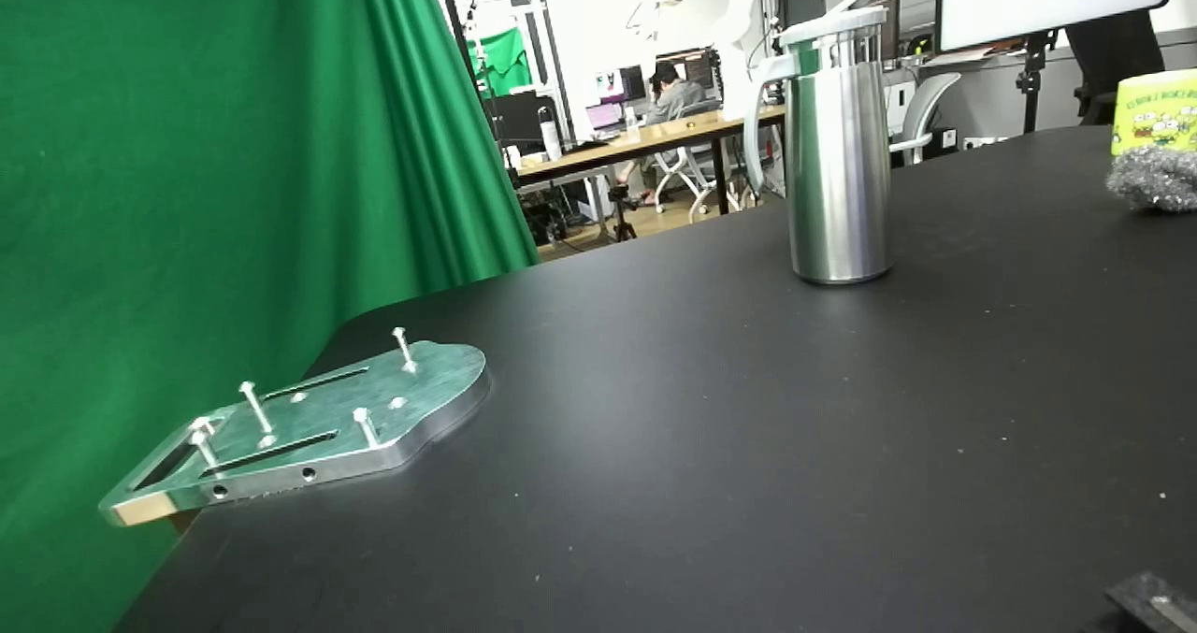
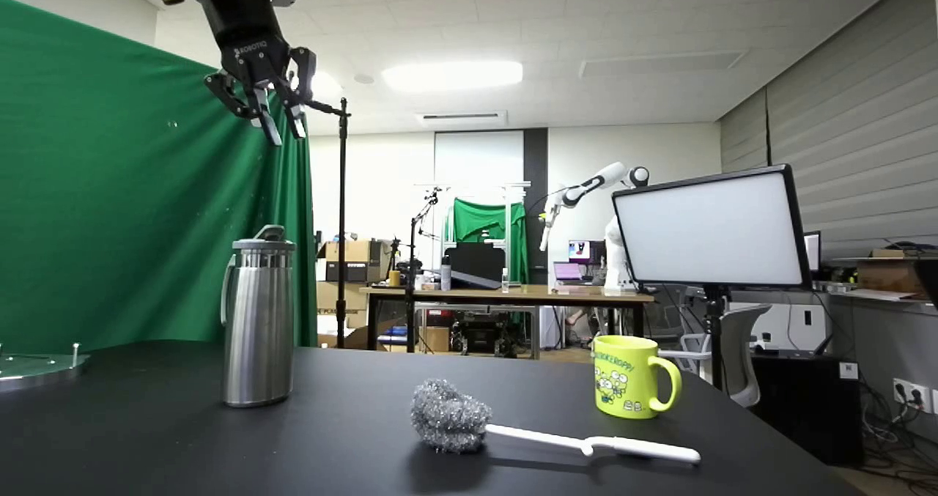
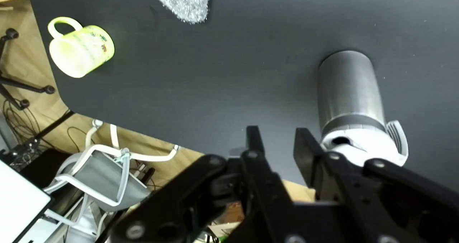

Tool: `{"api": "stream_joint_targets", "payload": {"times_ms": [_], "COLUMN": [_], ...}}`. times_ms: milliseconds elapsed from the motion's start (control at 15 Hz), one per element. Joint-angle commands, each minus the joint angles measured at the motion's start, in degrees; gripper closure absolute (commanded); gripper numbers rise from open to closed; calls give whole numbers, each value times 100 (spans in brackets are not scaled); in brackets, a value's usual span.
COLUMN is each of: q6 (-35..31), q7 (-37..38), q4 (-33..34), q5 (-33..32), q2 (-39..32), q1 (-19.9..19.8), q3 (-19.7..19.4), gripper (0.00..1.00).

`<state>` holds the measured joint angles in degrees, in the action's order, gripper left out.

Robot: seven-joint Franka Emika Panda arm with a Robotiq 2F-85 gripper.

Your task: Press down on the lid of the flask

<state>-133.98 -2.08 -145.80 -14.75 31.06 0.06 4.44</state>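
I have my hand (image 3: 277, 139) unclenched and up high. Lower down, the lid (image 3: 373, 144) tops the flask (image 3: 349, 87), which stands upright on the table (image 3: 215, 78). Well apart from the flask lies a silvery scrubber (image 3: 185, 1), and farther from the flask stands a lime-yellow mug (image 3: 80, 52).

Above me a ceiling light (image 2: 453, 75) is glaring white, and the ceiling (image 2: 645, 16) is looking bright around it. In an exterior view the far wall (image 1: 589, 21) is bleaching out, and the flask (image 1: 839, 175) is throwing back pale vertical streaks and a green tint. Beneath the wire scrubber (image 2: 448, 417) a soft shadow is darkening the black tabletop (image 2: 352, 448). In the wrist view the yellow-green mug (image 3: 80, 52) and the lid (image 3: 376, 144) are washing out in patches, and the gripper (image 3: 277, 130) is looking soft, out of focus.
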Motion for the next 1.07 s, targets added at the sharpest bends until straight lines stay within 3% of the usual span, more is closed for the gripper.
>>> {"api": "stream_joint_targets", "payload": {"times_ms": [0, 400, 1000], "q6": [-625, -852, -758], "q7": [456, 594, 557], "q4": [159, 604, 1254], "q5": [-1, 54, 440], "q2": [-487, -1355, -2151], "q1": [2, 41, 288], "q3": [201, 420, 391], "gripper": [98, 100, 100]}}
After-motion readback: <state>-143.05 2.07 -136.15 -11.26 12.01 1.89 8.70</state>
